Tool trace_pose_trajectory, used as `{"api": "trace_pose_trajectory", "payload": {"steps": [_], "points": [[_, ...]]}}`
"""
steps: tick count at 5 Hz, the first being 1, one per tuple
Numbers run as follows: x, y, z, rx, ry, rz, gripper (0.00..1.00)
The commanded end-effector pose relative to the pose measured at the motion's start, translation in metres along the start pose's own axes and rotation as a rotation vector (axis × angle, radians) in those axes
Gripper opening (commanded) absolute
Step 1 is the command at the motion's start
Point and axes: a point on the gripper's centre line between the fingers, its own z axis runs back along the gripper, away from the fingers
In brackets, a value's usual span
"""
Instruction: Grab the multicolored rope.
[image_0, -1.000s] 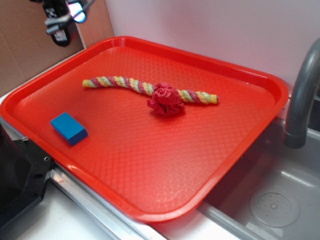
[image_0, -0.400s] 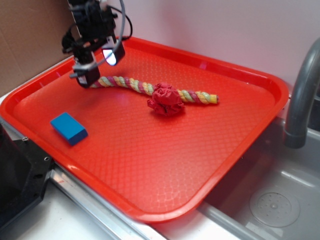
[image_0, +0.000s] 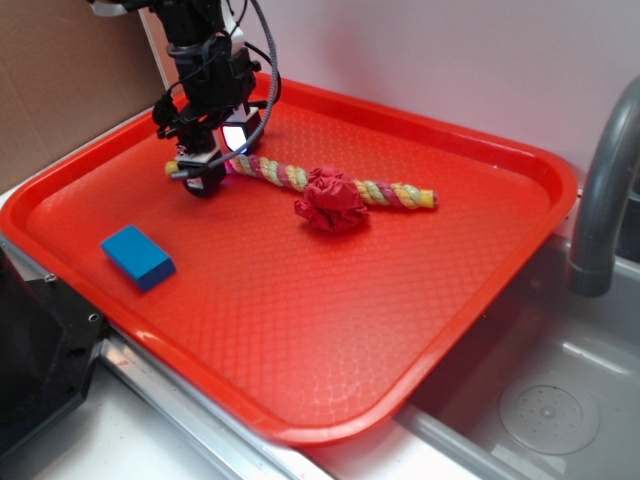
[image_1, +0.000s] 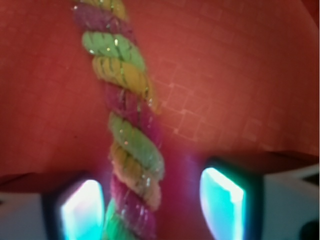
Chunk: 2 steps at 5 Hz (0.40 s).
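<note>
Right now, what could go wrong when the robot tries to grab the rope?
The gripper straddles only the rope's left end, so the long free part could droop and drag. That part lies against the red crumpled ball, which might get nudged. In the wrist view the rope sits nearer one finger, so it could slip sideways.

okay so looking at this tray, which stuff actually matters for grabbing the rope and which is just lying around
Part of the job:
- multicolored rope, lying across the tray's far half
- end effector, down at the rope's left end, fingers either side of it

Just lying about:
- blue block
- crumpled red wad against the rope
- red tray
- grey faucet
</note>
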Motion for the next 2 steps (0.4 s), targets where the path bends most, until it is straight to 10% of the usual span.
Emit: {"api": "trace_pose_trajectory", "payload": {"steps": [1,2], "points": [[0.011,-0.012,-0.001,0.001,0.024,0.019,0.00],[0.017,-0.012,0.021,0.000,0.104,0.114,0.00]]}}
